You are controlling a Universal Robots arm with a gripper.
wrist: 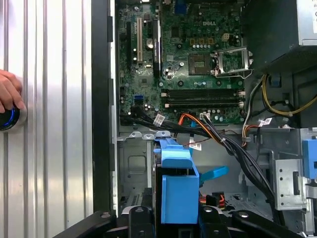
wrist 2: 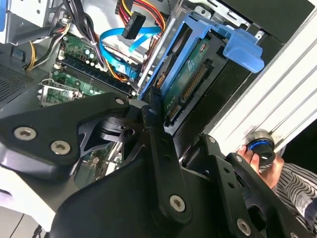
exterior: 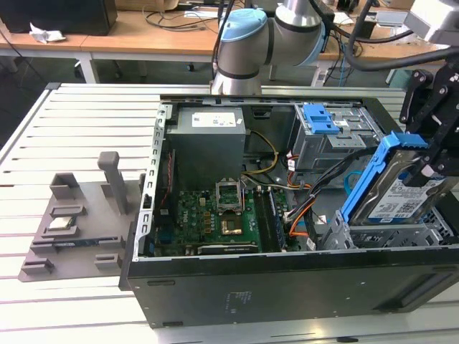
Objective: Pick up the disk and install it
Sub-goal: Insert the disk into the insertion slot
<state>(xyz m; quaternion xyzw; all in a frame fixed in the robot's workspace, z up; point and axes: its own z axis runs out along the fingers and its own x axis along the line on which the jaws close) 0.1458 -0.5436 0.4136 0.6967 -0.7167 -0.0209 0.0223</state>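
The disk held between the matt black metal fingers of the gripper has a dull silver metal face with a glossy paper label, framed by a smooth blue plastic rail. Just below the gripper, the drive cage is bare grey sheet metal. Beyond it lie the matt green motherboard and the ribbed, satin aluminium table.

The disk, a silver hard drive with a white-and-blue label in a blue plastic carrier rail, stands tilted on edge over the grey metal bay at the computer case's corner, on the exterior view's right. In the second wrist view its green circuit-board underside shows.
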